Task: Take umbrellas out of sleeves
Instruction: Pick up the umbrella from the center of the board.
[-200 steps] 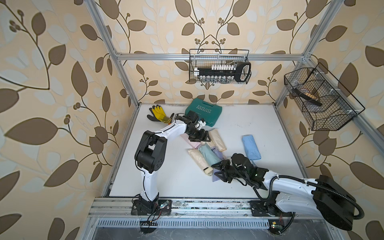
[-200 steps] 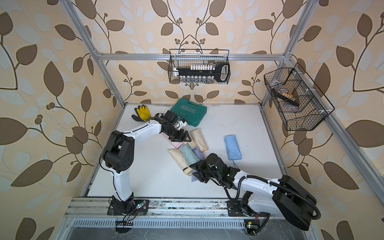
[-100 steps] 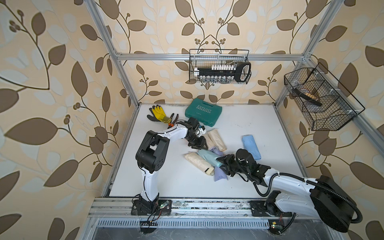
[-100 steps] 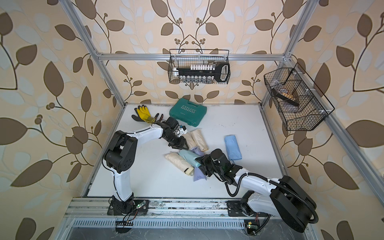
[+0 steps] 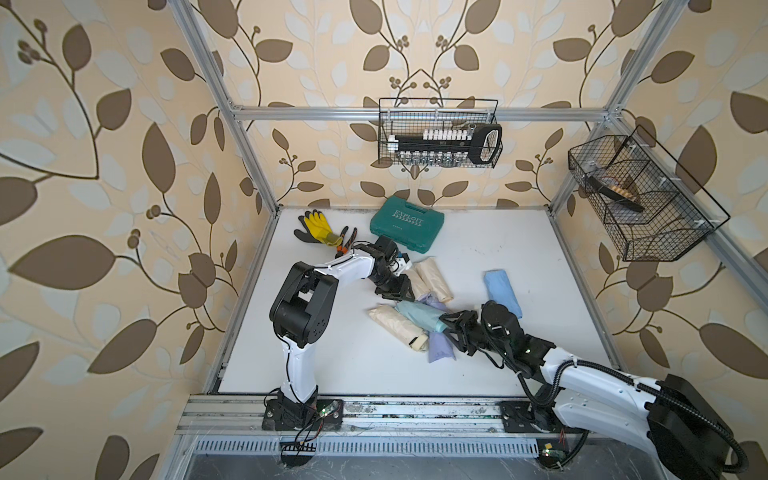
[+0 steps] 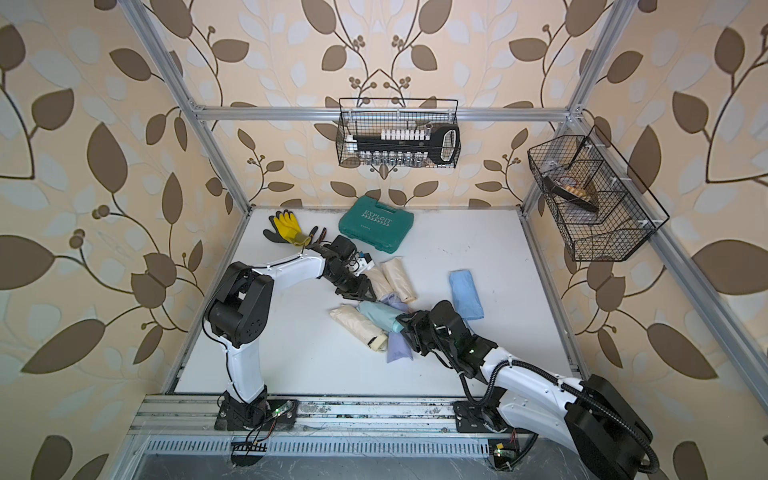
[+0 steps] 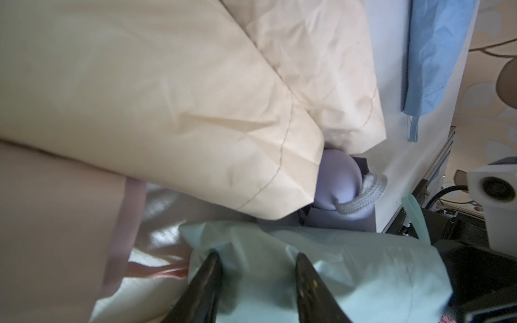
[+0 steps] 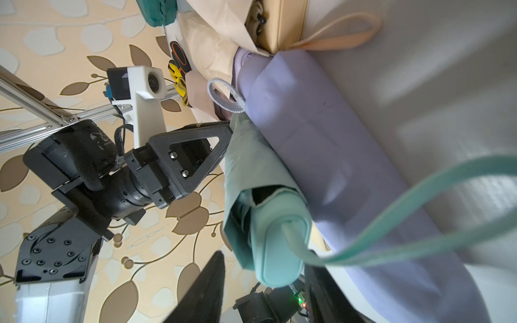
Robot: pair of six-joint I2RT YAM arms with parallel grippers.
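In both top views a mint umbrella lies in its mint sleeve (image 5: pixel 417 313) (image 6: pixel 376 313) amid a pile at mid-table. My left gripper (image 5: pixel 401 293) (image 6: pixel 361 293) (image 7: pixel 257 260) is part open at the sleeve's far end, with mint fabric (image 7: pixel 307 265) bunched between its fingers. My right gripper (image 5: pixel 451 326) (image 6: pixel 405 326) (image 8: pixel 265 279) stands open round the mint handle (image 8: pixel 277 246), which pokes out of the sleeve (image 8: pixel 251 167), and a gap shows beside one finger. The mint wrist loop (image 8: pixel 419 190) trails free. A lilac umbrella in its sleeve (image 5: pixel 438 351) (image 8: pixel 321 125) lies under the mint one.
A cream sleeved umbrella (image 5: pixel 395 326) lies beside the mint one. Two more cream ones (image 5: pixel 432 278) lie behind it, and a flat blue sleeve (image 5: pixel 500 293) to the right. A green case (image 5: pixel 405 224) and yellow-black gloves (image 5: pixel 316 226) sit at the back. Wire baskets (image 5: pixel 440 137) hang on the walls.
My left gripper came forward onto the mint sleeve's far end and narrowed its jaws on it. My right gripper shifted along with the pile, which turned a little, and its jaws narrowed slightly.
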